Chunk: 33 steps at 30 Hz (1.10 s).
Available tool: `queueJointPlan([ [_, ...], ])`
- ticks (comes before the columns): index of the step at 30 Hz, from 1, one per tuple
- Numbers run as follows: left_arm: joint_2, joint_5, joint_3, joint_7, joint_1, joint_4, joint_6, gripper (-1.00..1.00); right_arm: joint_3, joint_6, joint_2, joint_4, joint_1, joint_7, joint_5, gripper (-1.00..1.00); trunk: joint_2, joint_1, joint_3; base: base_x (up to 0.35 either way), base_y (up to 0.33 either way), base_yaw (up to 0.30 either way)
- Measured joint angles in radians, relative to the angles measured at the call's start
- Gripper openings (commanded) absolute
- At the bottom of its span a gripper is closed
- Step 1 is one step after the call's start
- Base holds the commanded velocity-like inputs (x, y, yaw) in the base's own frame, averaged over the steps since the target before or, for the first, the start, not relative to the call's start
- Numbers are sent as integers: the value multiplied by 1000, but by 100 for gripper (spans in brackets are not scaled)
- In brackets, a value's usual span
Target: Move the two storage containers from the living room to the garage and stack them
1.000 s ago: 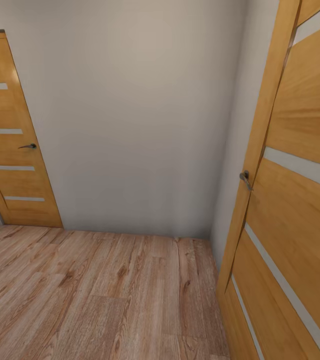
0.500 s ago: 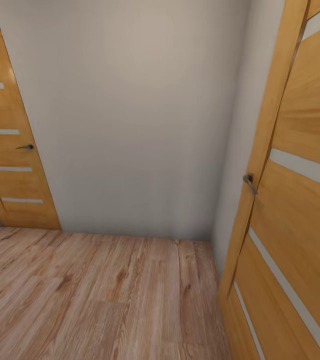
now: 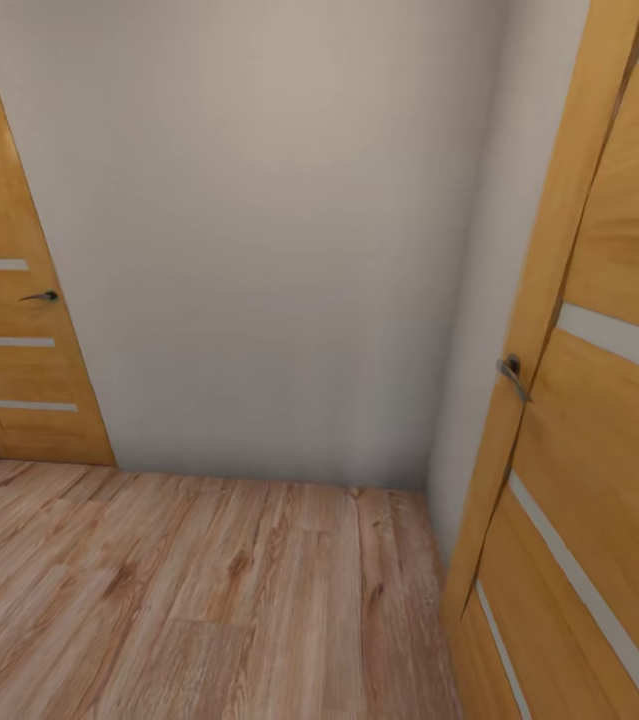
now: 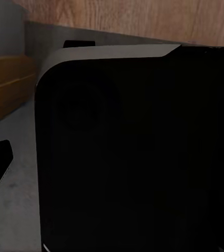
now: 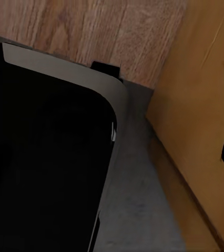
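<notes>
Wood plank floor (image 3: 189, 590) between doors.

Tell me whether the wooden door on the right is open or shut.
Open. The right door stands open away from the camera, its handle at the free edge, over the wood plank floor.

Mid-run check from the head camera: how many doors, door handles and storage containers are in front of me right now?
Light wooden doors with pale stripes: 2, far left and near right
Dark metal lever handles: 2, left and right
Storage containers: 0
Total: 4
</notes>
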Motion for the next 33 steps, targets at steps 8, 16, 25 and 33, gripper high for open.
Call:
queueJointPlan([
  [8, 0, 0, 0, 0, 0, 0, 0, 100, 0, 0, 0, 1, 0, -1, -1, 100, 0, 0, 0, 293, 0, 0],
  [16, 0, 0, 0, 0, 0, 0, 0, 100, 0, 0, 1, 0, 0, -1, -2, 100, 0, 1, 0, 66, 0, 0],
  [25, 0, 0, 0, 0, 0, 0, 0, 100, -1, 0, 2, 0, 0, -1, -2, 100, 0, 0, 0, 286, 0, 1],
  [33, 0, 0, 0, 0, 0, 0, 0, 100, -1, 0, 0, 0, 0, -1, -2, 100, 0, 0, -2, 310, 0, 171],
])
